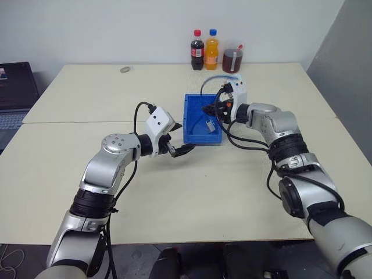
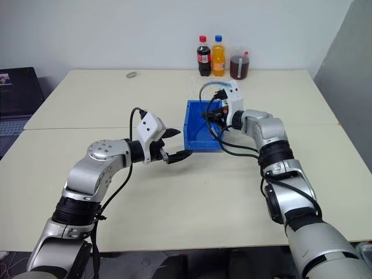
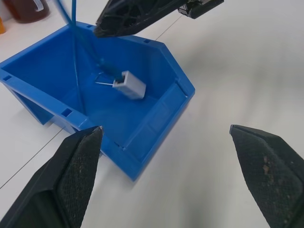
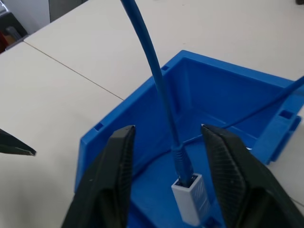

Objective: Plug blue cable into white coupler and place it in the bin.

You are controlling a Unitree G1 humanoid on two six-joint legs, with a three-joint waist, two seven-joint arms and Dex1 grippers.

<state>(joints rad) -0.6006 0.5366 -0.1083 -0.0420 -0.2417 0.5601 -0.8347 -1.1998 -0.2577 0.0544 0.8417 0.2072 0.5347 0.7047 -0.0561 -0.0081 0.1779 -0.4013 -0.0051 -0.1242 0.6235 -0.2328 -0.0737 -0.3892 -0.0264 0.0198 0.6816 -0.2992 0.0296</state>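
Blue cable (image 4: 161,90), plugged into the white coupler (image 4: 190,197), sits inside the bin (image 4: 142,111) between the open right gripper's (image 4: 166,156) fingers.

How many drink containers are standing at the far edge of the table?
3, in a row at the far edge of the cream table: a dark cola bottle with a red cap, an orange soda bottle with a blue cap, and a clear jug of dark red drink.
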